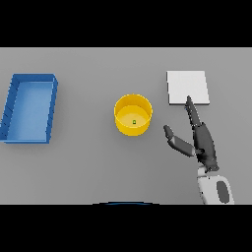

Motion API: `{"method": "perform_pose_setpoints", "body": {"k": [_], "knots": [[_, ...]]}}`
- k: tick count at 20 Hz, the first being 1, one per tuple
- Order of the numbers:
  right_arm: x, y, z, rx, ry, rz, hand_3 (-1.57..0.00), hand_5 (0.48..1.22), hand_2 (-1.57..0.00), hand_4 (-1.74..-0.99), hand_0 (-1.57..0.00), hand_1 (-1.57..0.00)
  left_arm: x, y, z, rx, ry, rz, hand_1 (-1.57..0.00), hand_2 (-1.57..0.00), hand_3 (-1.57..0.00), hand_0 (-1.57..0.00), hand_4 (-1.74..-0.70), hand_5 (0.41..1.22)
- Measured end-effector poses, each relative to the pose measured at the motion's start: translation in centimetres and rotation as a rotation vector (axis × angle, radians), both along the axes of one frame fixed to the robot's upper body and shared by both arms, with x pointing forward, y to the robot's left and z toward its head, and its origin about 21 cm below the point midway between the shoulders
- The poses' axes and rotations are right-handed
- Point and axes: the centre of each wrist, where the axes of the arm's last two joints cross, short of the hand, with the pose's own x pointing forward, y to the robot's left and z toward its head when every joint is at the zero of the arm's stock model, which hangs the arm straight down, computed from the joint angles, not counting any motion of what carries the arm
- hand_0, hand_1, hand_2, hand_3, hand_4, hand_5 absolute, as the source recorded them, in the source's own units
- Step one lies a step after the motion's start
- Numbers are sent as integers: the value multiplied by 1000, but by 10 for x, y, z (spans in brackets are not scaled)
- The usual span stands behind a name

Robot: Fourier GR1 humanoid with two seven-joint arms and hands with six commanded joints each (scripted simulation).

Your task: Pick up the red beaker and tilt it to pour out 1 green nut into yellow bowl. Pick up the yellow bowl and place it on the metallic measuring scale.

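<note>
Item: yellow bowl [133,115], nut [134,122] inside, lies just left of our right hand [203,142], fingers spread, empty; scale [187,87] sits beyond the fingertips.

A blue tray [29,109] lies on the grey table [88,167], toward the table's left side and well apart from everything else on it. It is a shallow rectangular box with raised walls and a paler blue floor, its long sides running away from the table's near edge and leaning slightly to the right. Nothing shows inside the tray, and the table's surface around it is plain, even grey.
</note>
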Motion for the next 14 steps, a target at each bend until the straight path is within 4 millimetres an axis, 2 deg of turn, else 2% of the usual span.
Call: {"method": "perform_pose_setpoints", "body": {"k": [2, 5, 7, 12, 14], "knots": [[4, -1, 3, -10, 8, 4, 1, 632, 1, -1134, 1, 1, -4, 19, -30, -100, -17, 93, -1571, -1571, -1564, -1571, -1740, 1221], [3, -1, 2, -6, 7, 18, 1, 655, 1, -1133, 1, 1, -11, 37, -57, -268, -19, 247, -1571, -1571, -1567, -1571, -1741, 1221], [-1, 0, 0, -1, 11, 22, 1, 664, 1, -1127, 1, 1, -22, 53, -88, -347, -3, 303, -1571, -1571, -1569, -1571, -1741, 1221], [-4, -2, -4, -6, -3, 32, 1, 676, 1, -1166, 1, 1, -58, 60, -157, -466, 7, 340, -1571, -1571, -1570, -1571, -1741, 1221], [-3, -5, -4, -20, -1, 22, 1, 676, 1, -1174, 1, 1, -72, 57, -173, -493, 17, 366, -1571, -1571, -1571, -1571, -1741, 1151]]}}
